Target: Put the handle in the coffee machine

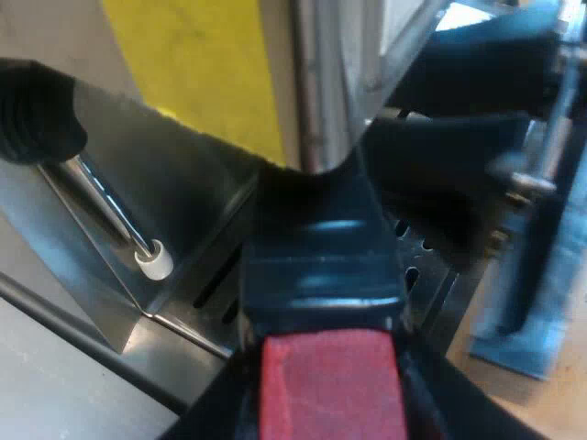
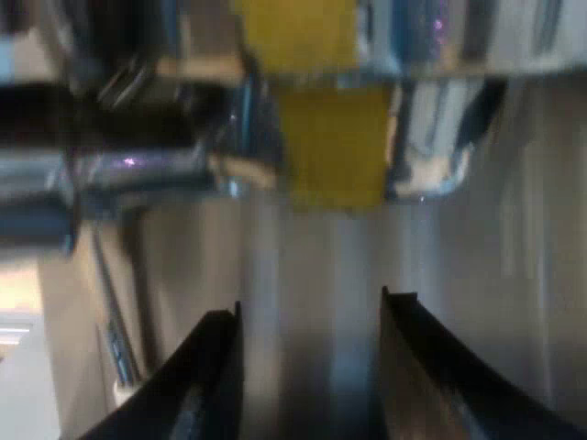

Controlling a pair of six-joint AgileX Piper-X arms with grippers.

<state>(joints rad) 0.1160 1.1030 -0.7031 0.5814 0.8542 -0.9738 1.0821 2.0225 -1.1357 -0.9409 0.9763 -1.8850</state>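
A pale wooden tabletop [image 1: 559, 403] lies just beside the espresso machine's [image 1: 183, 202] base, with a flat blue-grey piece [image 1: 518, 344] of the right robot arm above it. At the machine's other side runs a dull grey surface [image 1: 55, 385].

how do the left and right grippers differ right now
The left gripper is shut on the red-ended handle; the right gripper is open and empty. The left gripper is close up to the machine, and so is the right gripper. Both point at the machine's front.
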